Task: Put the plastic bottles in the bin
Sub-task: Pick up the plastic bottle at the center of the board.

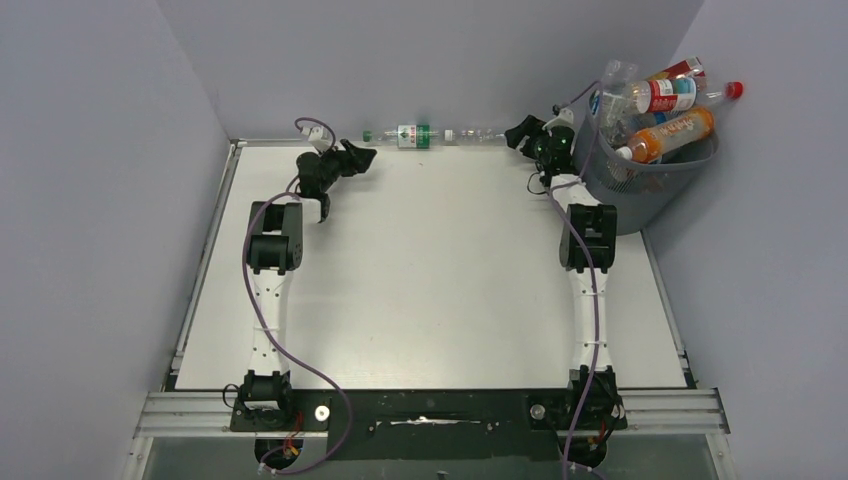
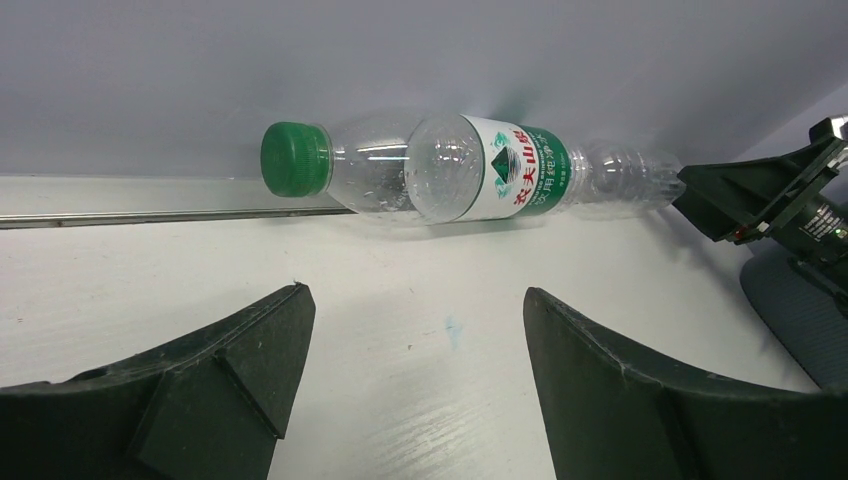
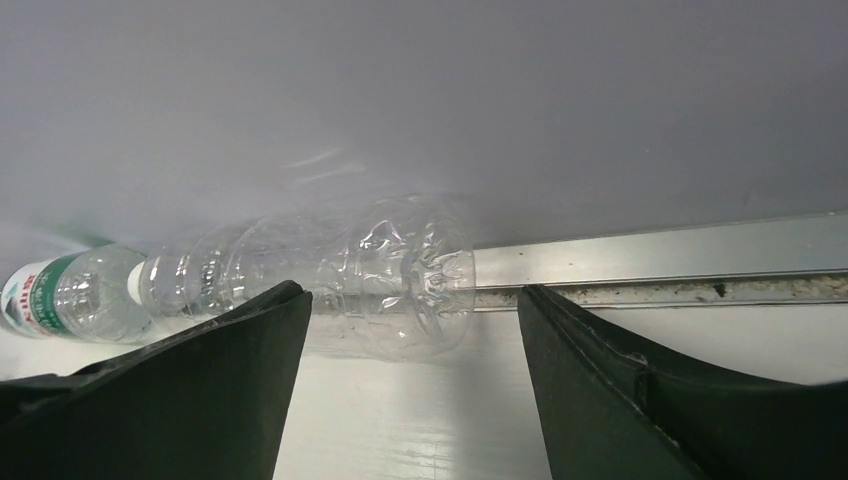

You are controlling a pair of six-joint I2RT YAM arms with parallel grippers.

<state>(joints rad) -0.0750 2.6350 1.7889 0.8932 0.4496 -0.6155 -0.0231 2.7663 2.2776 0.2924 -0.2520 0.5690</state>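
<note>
Two clear bottles lie end to end against the back wall. The green-capped, green-labelled bottle (image 1: 405, 135) (image 2: 450, 168) lies to the left of a label-free clear bottle (image 1: 478, 135) (image 3: 385, 275). My left gripper (image 1: 360, 155) (image 2: 410, 330) is open and empty, just short of the green bottle's cap end. My right gripper (image 1: 518, 133) (image 3: 412, 340) is open and empty, its jaws facing the clear bottle's base. The grey mesh bin (image 1: 640, 185) stands at the back right, heaped with several bottles, among them an orange one (image 1: 672, 135) and a red-labelled one (image 1: 668, 95).
The back wall and a metal rail (image 3: 680, 285) run right behind the two bottles. The bin stands on the table's back right corner, beside my right arm (image 1: 585, 235). The right gripper also shows at the right edge of the left wrist view (image 2: 770, 200).
</note>
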